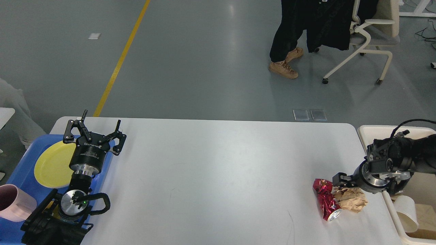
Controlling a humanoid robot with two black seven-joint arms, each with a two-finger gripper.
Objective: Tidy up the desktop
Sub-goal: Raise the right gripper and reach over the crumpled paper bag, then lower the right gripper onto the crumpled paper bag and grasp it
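The right gripper (342, 180), its finger spacing impossible to tell, hovers at the crumpled brown paper (351, 200) beside the crushed red can (326, 200) at four o'clock on the desktop (218, 177), while the left gripper (92, 131) spreads wide at nine o'clock over the blue tray (20, 177).

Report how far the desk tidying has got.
Looks done: the yellow plate and pink cup sit in the blue tray, and some trash lies in the cream bin. In hand: the right gripper is low at the crumpled brown paper; its grip cannot be judged. Left: that paper and the crushed red can remain on the desktop. The left gripper is open, empty.
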